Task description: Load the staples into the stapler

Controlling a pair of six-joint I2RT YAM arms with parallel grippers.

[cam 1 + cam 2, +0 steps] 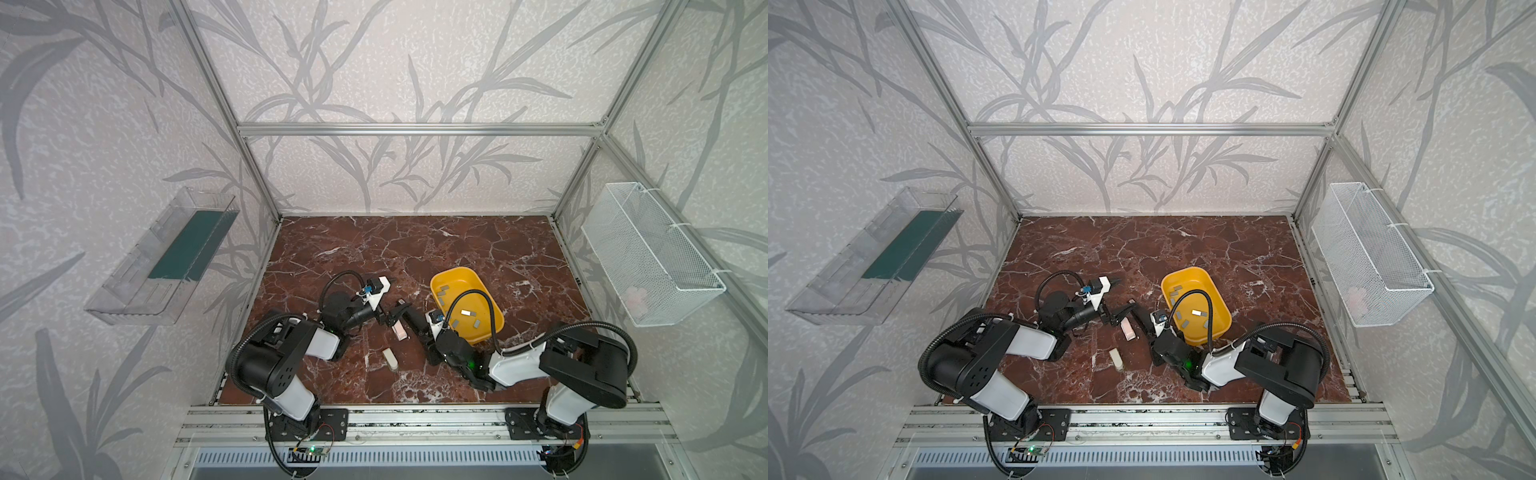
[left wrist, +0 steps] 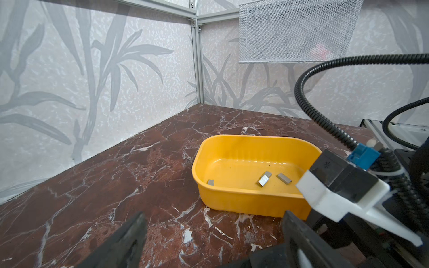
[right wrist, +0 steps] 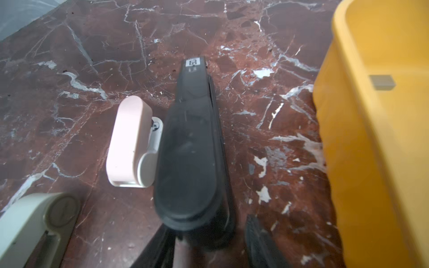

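Note:
A black stapler (image 3: 192,150) lies on the marble table, its rear end between the fingers of my right gripper (image 3: 209,234). The jaws stand open, with a gap between one finger (image 3: 255,236) and the stapler. A pink stapler (image 3: 130,141) (image 1: 398,331) lies right beside the black one. A cream stapler (image 1: 390,358) lies nearer the front. The staples (image 1: 467,312) (image 2: 264,178) are short grey strips scattered in the yellow tub (image 1: 453,272). My left gripper (image 2: 213,241) (image 1: 397,314) hangs open above the table by the pink stapler, nothing between its fingers.
The right arm's black cable (image 1: 490,307) arches over the yellow tub (image 2: 255,137). A white wire basket (image 1: 648,253) hangs on the right wall and a clear plastic shelf (image 1: 162,257) on the left wall. Aluminium frame posts edge the table.

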